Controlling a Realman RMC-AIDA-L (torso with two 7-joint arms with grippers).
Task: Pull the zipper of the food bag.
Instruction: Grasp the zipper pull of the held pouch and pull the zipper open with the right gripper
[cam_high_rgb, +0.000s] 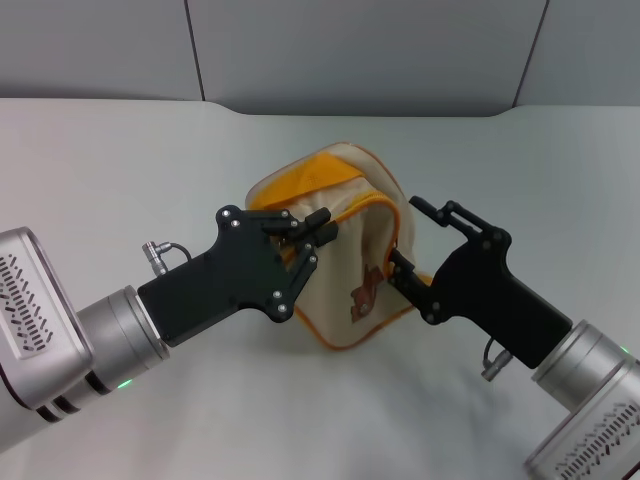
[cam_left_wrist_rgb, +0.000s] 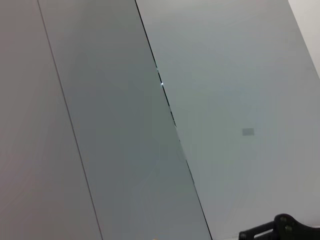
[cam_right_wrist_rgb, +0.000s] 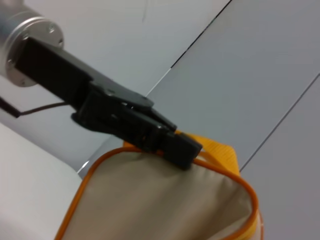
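Food bag (cam_high_rgb: 345, 255): we place it at the centre of the head view, on the pale table (cam_high_rgb: 120, 160); beige cloth, orange-yellow trim, a small brown picture on its lower front face.
Handling: we judge it light, soft and quick to crumple; it would slide or fold under a pull unless one side is held. Not fragile.
Zipper (cam_high_rgb: 385, 205): the narrow orange-yellow band along the bag's upper edge, just right of centre in the head view. We cannot make out the metal pull tab in any view.
Where to hold: we judge the tab the right grip for pulling, with the cloth beside the band pinched to brace it.
Left gripper (cam_high_rgb: 312, 232): reaches in from the lower left of the head view; fingers closed narrow on the bag's upper left edge, near the orange strap. In the right wrist view its fingertips (cam_right_wrist_rgb: 177, 146) clamp the orange rim.
Right gripper (cam_high_rgb: 420, 240): reaches in from the lower right, tilted toward the bag's right side; fingers spread wide, holding nothing, the lower one against the cloth.
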